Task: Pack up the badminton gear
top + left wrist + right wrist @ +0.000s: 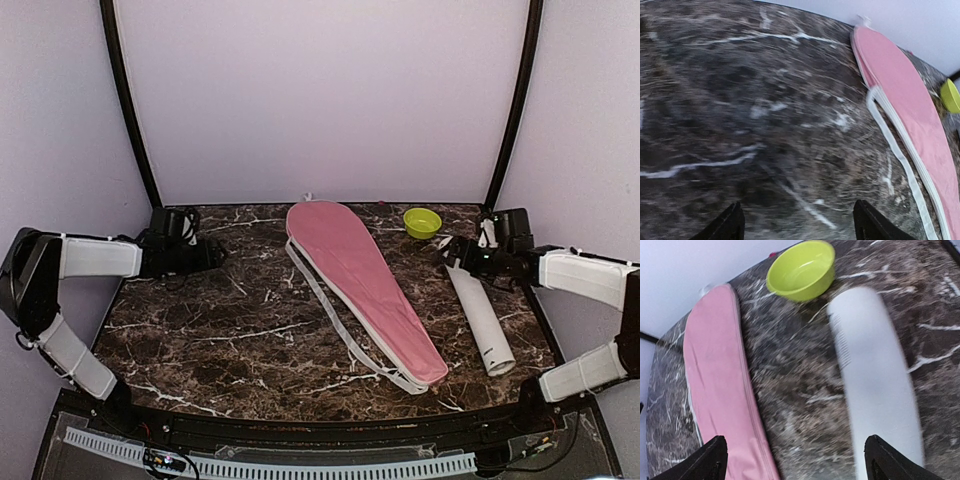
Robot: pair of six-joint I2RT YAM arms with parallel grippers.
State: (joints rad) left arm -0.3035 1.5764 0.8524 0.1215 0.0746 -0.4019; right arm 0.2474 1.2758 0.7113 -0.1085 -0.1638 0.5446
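Observation:
A long pink racket cover (362, 287) with a white strap lies diagonally across the middle of the dark marble table (220, 340). It also shows at the right of the left wrist view as the pink cover (905, 95) and at the left of the right wrist view as the cover (720, 390). To its right lies a tall white tube (482, 320), on its side; the tube (877, 385) is blurred under my right wrist. My left gripper (212, 252) is open at the table's far left, empty. My right gripper (450, 250) is open above the tube's far end, holding nothing. No rackets or shuttlecocks show.
A small lime-green bowl (422, 222) stands at the back right, just beyond the tube; the same bowl (801, 271) shows at the top of the right wrist view. Purple walls and two black poles (130, 110) bound the back of the table.

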